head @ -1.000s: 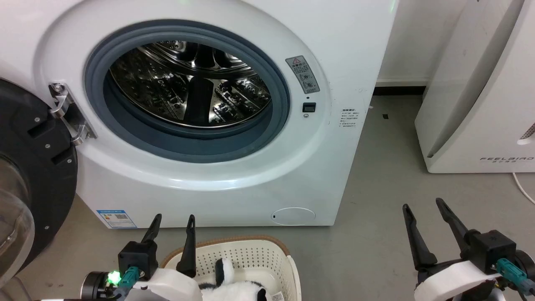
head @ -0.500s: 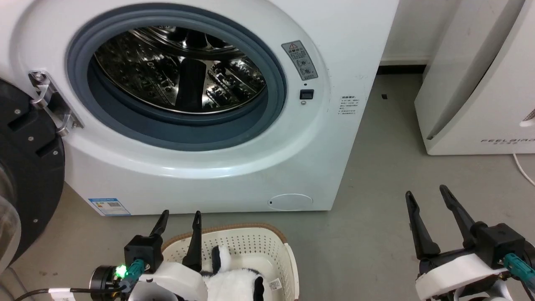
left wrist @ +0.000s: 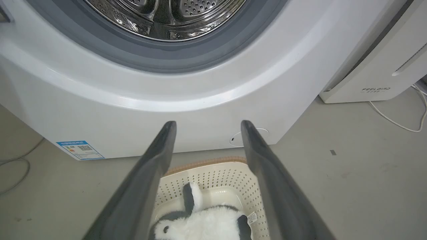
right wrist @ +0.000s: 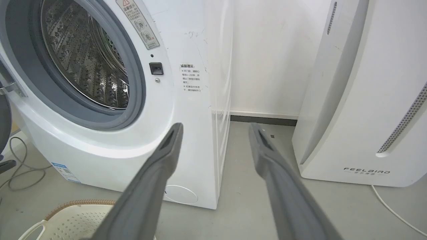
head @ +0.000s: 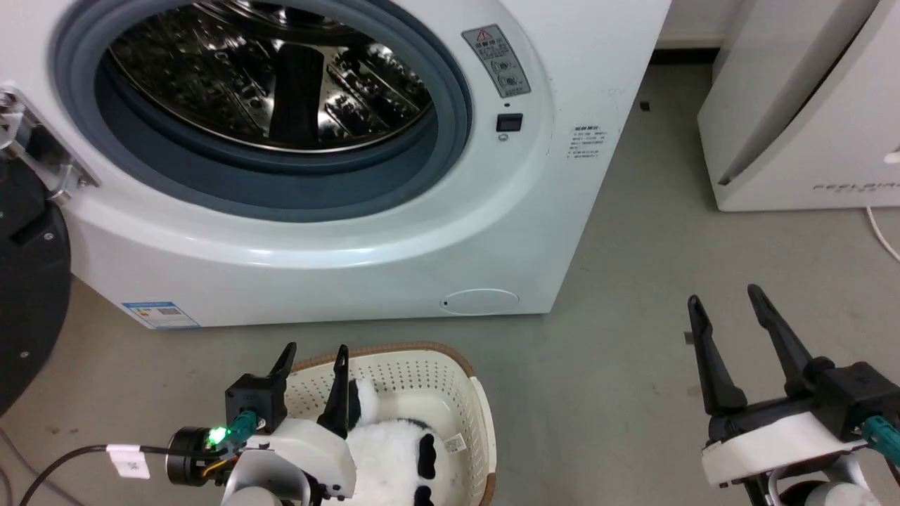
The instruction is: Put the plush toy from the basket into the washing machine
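Left gripper [head: 316,350]: two long dark fingers spread wide, nothing between them.
Right gripper [head: 725,295]: fingers equally wide apart, holding nothing, poised over bare grey floor [head: 619,365].
Plush toy [head: 394,457]: fluffy black-and-white stuffed animal, lying in the basket just below and behind the left gripper's fingertips. In the left wrist view it shows low down between the two fingers [left wrist: 203,225]. Well to the left of the right gripper.
Basket [head: 422,376]: small oval cream plastic basket with perforated sides and a brown woven-look rim, on the floor directly under the left gripper. Its far rim lies just past the fingertips.
Washing machine [head: 365,274]: large white front-loader, just ahead of the left gripper beyond the basket. Its grey-gasketed porthole [head: 281,190] is uncovered, with the shiny steel drum [head: 211,70] up and ahead of the fingers.
Door [head: 28,281]: black-framed, swung out to the left of the left gripper.
White "FEELBIRD" appliance [head: 794,105]: ahead of the right gripper, well apart from it.
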